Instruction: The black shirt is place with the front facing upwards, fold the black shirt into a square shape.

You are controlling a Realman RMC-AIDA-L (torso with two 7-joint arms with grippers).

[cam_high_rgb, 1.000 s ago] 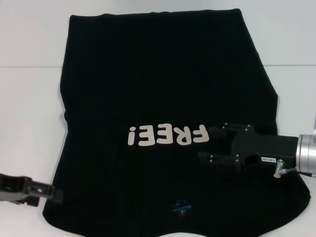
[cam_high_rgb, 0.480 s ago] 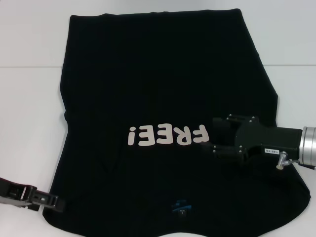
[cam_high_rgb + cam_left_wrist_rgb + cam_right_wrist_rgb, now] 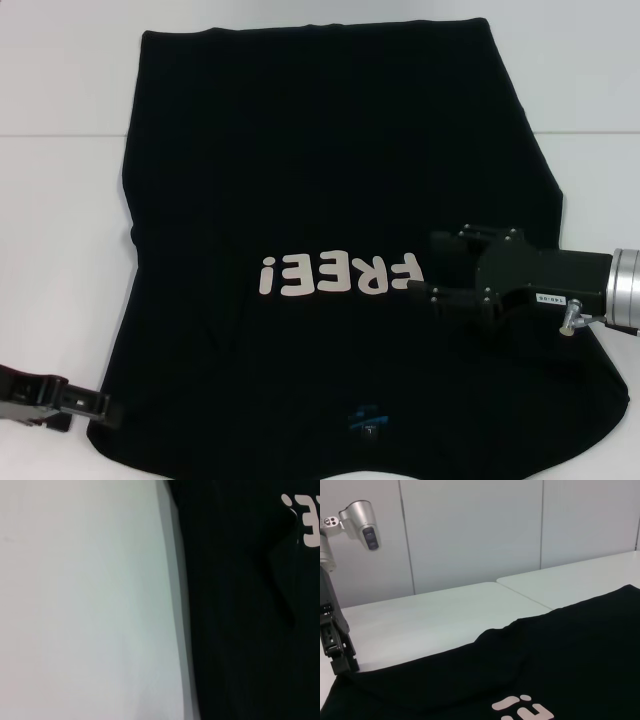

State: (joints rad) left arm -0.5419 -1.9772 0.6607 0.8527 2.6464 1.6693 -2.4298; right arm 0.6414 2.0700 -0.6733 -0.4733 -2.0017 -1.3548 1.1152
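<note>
Black shirt (image 3: 330, 180) lies flat on the white table (image 3: 60, 200), collar nearest the robot, long axis running away from it. Left gripper (image 3: 100, 410) sits at its near-left corner, finger state unclear; right gripper (image 3: 425, 282) hovers, fingers parted, beside the lettering (image 3: 338, 274)

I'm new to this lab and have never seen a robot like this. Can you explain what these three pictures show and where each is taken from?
This is a two-armed robot seen by its own cameras. The head view looks down on a white table where the black shirt lies flat, its white "FREE!" lettering facing up. The right gripper hovers over the shirt beside the lettering. The left gripper sits low at the shirt's near left corner. The left wrist view looks along the shirt's edge on the table. The right wrist view looks across the shirt at the left gripper farther off. Neither gripper holds cloth.
</note>
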